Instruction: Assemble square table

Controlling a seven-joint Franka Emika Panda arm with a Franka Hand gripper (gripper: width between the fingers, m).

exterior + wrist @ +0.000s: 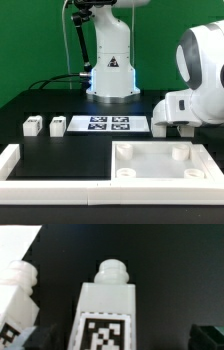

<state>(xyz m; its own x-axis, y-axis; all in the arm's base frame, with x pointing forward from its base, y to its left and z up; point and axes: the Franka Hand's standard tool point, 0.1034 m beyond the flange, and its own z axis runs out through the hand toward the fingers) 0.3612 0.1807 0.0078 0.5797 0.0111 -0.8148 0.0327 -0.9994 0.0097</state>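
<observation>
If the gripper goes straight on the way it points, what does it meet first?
Probably the tagged white leg, centred ahead of the open gripper in the wrist view; depth is unclear.

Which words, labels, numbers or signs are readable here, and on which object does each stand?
No word, brand or number is readable in either view.
On the robot base: a dark triangular sign, symbol too small to read.
On the marker board: four black-and-white tags, patterns only.
On the nearest leg, wrist view: a black-and-white tag, pattern only.
On two small legs, exterior view's left: tags too small to read.
</observation>
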